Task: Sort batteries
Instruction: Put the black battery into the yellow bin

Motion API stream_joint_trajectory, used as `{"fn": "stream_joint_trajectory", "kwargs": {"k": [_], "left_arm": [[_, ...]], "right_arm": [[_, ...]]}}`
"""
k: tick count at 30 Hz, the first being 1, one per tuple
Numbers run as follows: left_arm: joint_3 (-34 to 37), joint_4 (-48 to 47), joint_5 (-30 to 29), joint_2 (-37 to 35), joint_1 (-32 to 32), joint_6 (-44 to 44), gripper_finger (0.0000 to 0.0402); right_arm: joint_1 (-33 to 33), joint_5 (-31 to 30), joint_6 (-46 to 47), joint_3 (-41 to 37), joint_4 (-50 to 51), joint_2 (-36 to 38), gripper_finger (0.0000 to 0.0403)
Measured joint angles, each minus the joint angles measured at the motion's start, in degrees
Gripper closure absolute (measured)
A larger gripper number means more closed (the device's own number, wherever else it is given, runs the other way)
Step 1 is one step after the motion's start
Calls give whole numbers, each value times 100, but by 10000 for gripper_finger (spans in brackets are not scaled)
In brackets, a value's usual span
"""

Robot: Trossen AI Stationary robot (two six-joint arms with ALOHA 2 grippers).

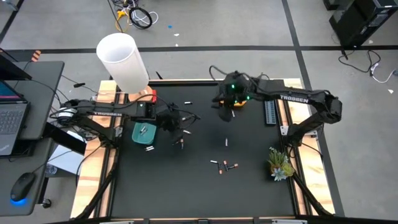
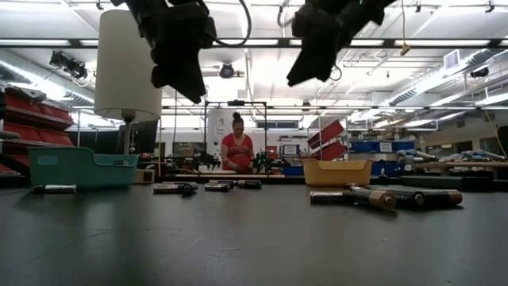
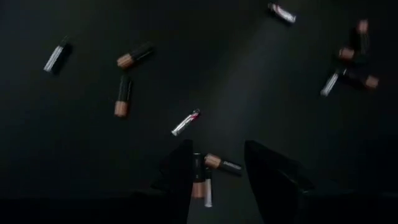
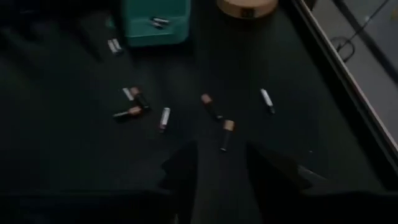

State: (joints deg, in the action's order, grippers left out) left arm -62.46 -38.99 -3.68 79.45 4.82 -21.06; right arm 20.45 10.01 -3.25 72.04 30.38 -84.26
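Small batteries lie scattered flat on the black mat, some silver-white [image 3: 185, 122], others dark with copper ends [image 3: 122, 96]. More lie near the mat's middle [image 1: 224, 166]. My left gripper [image 3: 217, 171] is open and raised above a small cluster of batteries [image 3: 222, 164], beside the teal bin [image 1: 144, 132], which holds a few batteries. My right gripper [image 4: 222, 167] is open too and hovers over the mat's far middle [image 1: 224, 107], above a dark battery [image 4: 227, 134]. In the low view both grippers [image 2: 178, 59] [image 2: 321, 44] hang clear of the table.
A yellow bin [image 2: 337, 171] sits at the far right, partly under the right arm. A lamp with a white shade [image 1: 123, 59] stands at the far left corner. A green plant sprig [image 1: 280, 163] lies at the right edge. A person [image 2: 236, 151] is far behind the table.
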Motion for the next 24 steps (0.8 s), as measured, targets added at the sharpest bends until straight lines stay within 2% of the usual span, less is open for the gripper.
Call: {"fn": "stream_joint_trajectory", "kwargs": {"k": [3,7,13,19,24], "left_arm": [[216,465,315,94,193,440,245],[1009,2253,437,95,411,585,245],[2132,4351,-540,95,559,1081,245],[3010,5839,-682,95,616,1323,245],[3587,6797,-1119,96,649,1351,245]], "right_arm": [[-329,-299,28,-54,20,281,273],[-602,-587,276,-430,9,887,288],[-976,-1008,854,-1229,-329,1995,295],[-1296,-1494,1210,-1838,-811,2618,295],[-1488,-1662,1076,-2370,-1915,2692,295]]}}
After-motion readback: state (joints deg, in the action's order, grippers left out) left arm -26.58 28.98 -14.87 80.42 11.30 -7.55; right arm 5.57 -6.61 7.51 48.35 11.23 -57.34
